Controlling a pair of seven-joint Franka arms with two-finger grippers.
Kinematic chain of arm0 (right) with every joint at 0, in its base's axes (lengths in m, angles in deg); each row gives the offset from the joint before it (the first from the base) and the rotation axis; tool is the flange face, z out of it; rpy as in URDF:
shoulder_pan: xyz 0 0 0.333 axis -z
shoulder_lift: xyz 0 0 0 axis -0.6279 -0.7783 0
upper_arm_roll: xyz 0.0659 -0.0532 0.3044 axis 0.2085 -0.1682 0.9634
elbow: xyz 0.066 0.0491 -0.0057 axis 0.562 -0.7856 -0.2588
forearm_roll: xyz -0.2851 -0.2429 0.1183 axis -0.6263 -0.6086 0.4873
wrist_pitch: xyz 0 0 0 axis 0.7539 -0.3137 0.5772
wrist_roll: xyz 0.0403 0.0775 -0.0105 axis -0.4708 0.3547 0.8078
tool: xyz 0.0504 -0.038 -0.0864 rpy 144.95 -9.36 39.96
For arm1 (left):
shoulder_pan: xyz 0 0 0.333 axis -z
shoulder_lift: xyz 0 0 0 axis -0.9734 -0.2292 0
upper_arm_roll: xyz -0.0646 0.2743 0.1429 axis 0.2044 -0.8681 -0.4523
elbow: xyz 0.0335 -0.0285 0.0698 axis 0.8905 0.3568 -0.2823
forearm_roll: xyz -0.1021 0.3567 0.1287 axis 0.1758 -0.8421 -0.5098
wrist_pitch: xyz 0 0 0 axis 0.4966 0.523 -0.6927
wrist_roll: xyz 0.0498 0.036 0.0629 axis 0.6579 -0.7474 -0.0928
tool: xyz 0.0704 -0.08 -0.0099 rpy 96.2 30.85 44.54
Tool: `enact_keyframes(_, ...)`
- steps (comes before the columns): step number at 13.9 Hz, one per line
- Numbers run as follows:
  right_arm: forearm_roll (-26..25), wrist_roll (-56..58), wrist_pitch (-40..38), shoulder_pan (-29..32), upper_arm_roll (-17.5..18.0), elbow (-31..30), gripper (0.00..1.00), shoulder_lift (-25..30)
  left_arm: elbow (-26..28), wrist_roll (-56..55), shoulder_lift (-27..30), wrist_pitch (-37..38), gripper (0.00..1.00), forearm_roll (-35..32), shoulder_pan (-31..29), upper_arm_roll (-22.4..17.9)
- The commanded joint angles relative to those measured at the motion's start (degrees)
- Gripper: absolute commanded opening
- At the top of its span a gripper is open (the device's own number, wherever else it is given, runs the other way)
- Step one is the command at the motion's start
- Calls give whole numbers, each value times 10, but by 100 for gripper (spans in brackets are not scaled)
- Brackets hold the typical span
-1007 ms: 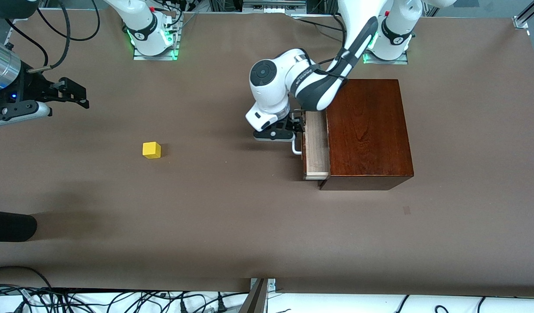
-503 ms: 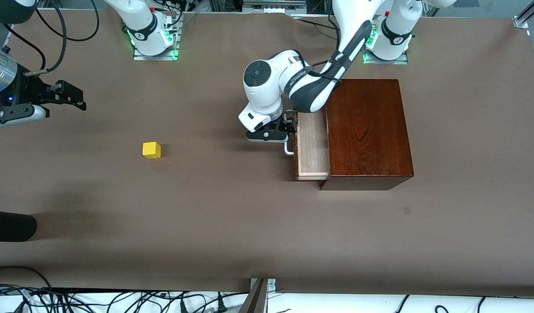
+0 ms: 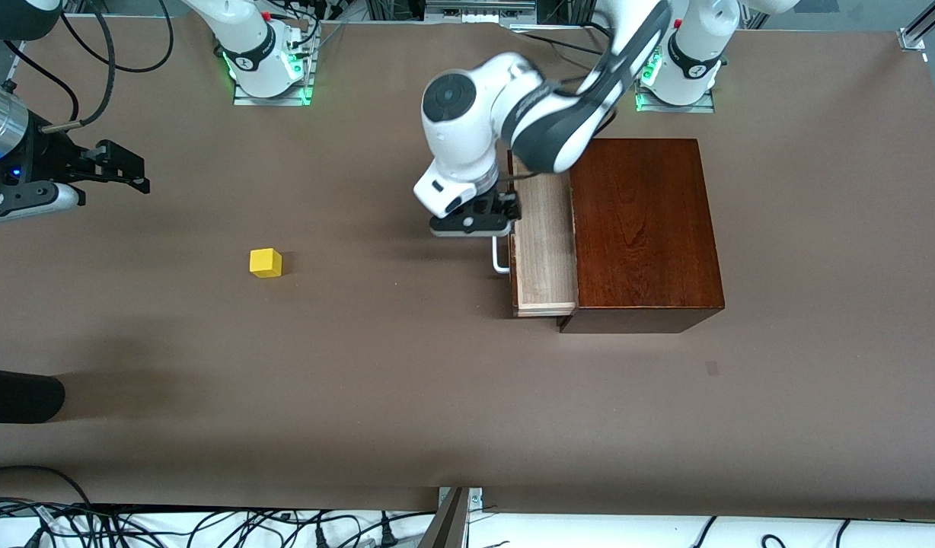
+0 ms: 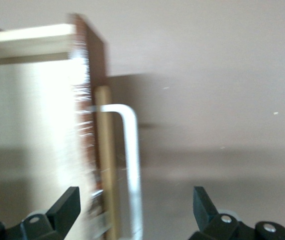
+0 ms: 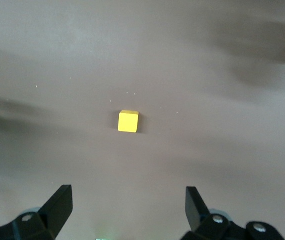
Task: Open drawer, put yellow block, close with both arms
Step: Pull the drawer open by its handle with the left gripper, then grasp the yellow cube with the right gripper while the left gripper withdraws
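Nearest: yellow block (image 3: pixel 266 262), loose on the table toward the right arm's end. Farther: drawer (image 3: pixel 544 251) partly out of its mahogany box (image 3: pixel 644 228); left gripper (image 3: pixel 498 217) released above the white handle (image 3: pixel 499 255). Right gripper (image 3: pixel 121 169) spread, empty, waiting. Opening step apparently finishing; next, fetch the block.

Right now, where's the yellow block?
The yellow block sits alone on the table toward the right arm's end, well apart from the drawer, in the right wrist view too.
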State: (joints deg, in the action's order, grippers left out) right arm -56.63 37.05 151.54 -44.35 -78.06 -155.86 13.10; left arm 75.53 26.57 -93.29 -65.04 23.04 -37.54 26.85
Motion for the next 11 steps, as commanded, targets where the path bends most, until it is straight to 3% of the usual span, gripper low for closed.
enact_keyframes(1,-2,11,-26,1,2,5,100,-5,3,52,71,68,100,9,-65,0)
enact_keyframes(4,-1,8,35,4,1,-44,100,-36,1,165,119,109,100,12,-166,2)
enact_keyframes(8,-1,-4,231,-10,8,-188,100,-42,0,281,146,117,100,7,-278,-2)
enact_keyframes(11,5,-39,350,-26,10,-259,100,-69,0,320,146,118,100,12,-352,3)
